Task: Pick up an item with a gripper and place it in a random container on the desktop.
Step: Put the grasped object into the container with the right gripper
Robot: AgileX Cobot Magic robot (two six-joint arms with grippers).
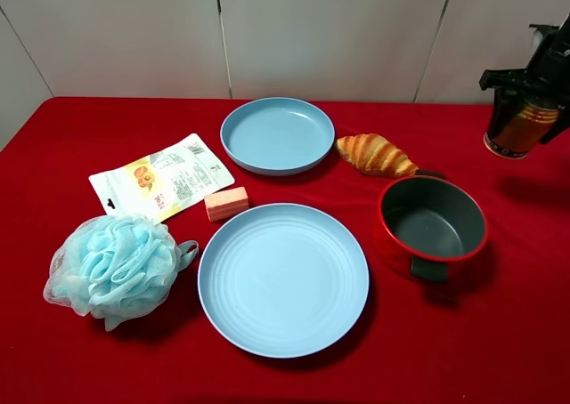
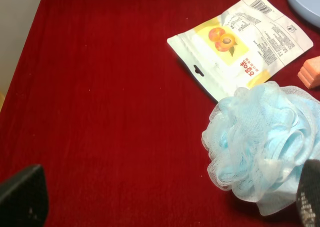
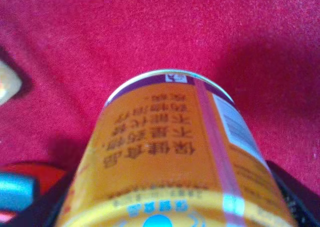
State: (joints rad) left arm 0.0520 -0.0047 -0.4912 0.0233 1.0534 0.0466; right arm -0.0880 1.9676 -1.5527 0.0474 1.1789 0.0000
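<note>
- Exterior high view: the can (image 1: 519, 128) is held tilted in the air by the right gripper (image 1: 527, 101) at the far right, above the red cloth (image 1: 499, 333).
- The red pot (image 1: 434, 222) stands on the cloth, below and left of the can and apart from it.
- A croissant (image 1: 376, 154) lies just behind the pot, beside the back plate (image 1: 277, 135). The front plate (image 1: 283, 279) lies just left of the pot.
- A snack packet (image 1: 162, 177), an orange block (image 1: 226, 203) and a blue bath pouf (image 1: 116, 269) are spread on the left.
- Left wrist view: the left gripper (image 2: 165, 207) is seen high over the cloth, its fingers (image 2: 22, 199) set wide apart with nothing between them. The pouf lies below one finger, with the packet beyond it.
- Right wrist view: the frame is filled by the can, which is clamped between two dark fingers (image 3: 300, 192). Blurred red cloth is seen beyond its rim.
</note>
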